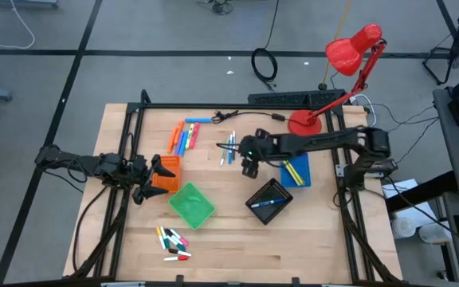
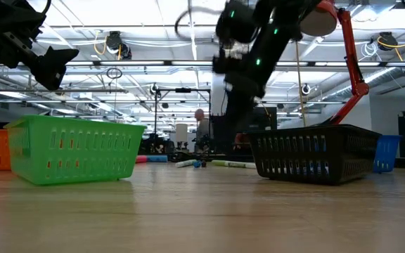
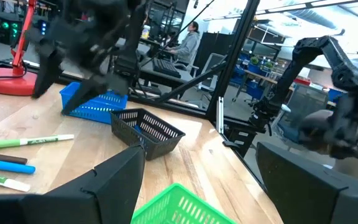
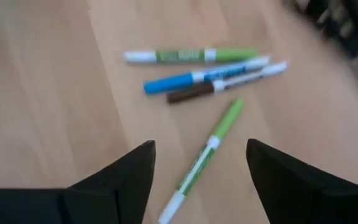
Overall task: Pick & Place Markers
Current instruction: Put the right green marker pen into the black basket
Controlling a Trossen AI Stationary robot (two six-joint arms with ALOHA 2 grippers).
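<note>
Thin green and blue markers (image 1: 229, 149) lie flat on the wood near the table's middle. My right gripper (image 1: 249, 167) hovers open just beside them; its wrist view shows one green-and-white marker (image 4: 202, 157) between the open fingers (image 4: 201, 149), untouched, and three more markers (image 4: 204, 71) beyond it. Chunky orange and blue markers (image 1: 183, 137) lie toward the far left, and short mixed-colour markers (image 1: 174, 243) near the front edge. My left gripper (image 1: 156, 174) hangs open over the orange tray (image 1: 168, 169), holding nothing (image 3: 201, 165).
A green tray (image 1: 191, 205) sits right of the orange one. A black tray (image 1: 269, 199) holds a blue marker, and a blue tray (image 1: 296, 171) holds yellow-green ones. A red desk lamp (image 1: 349, 56) stands at the far right. Bare wood lies toward the near right.
</note>
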